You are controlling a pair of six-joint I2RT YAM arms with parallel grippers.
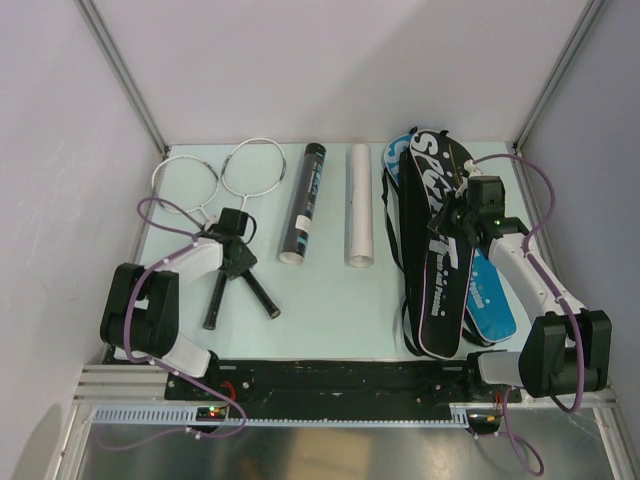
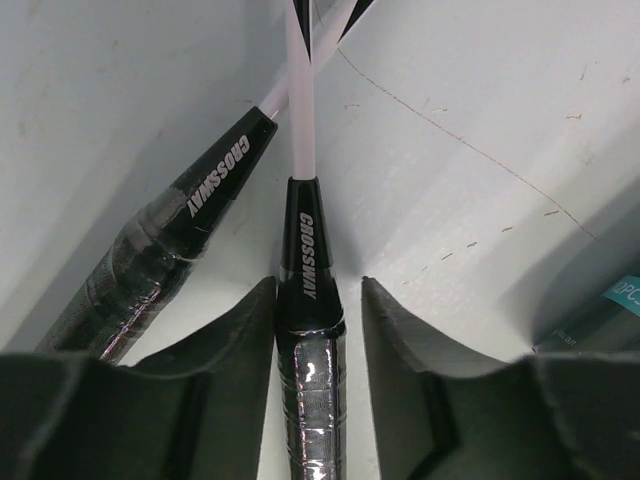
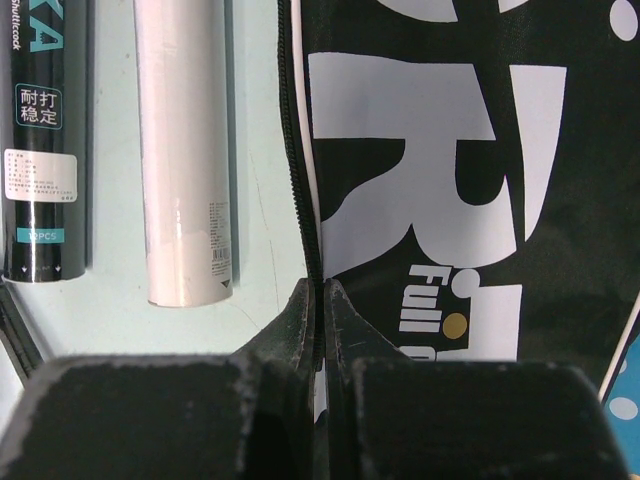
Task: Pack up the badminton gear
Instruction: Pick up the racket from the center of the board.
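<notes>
Black bag (image 1: 437, 250); rackets (image 2: 200, 200) and tubes (image 1: 303, 205) lie outside.
Right gripper (image 3: 322, 300) squeezed together at its zip (image 3: 300, 180); left gripper (image 2: 318, 287) spread round a handle (image 2: 308, 270).

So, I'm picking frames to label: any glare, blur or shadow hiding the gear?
Left wrist view: glare on the shiny wrap of the racket handle, lettering sharp; fingers dark, featureless. Right wrist view: soft sheen on the white tube, print on the black tube readable. Top view: even light, faint shadows.
</notes>
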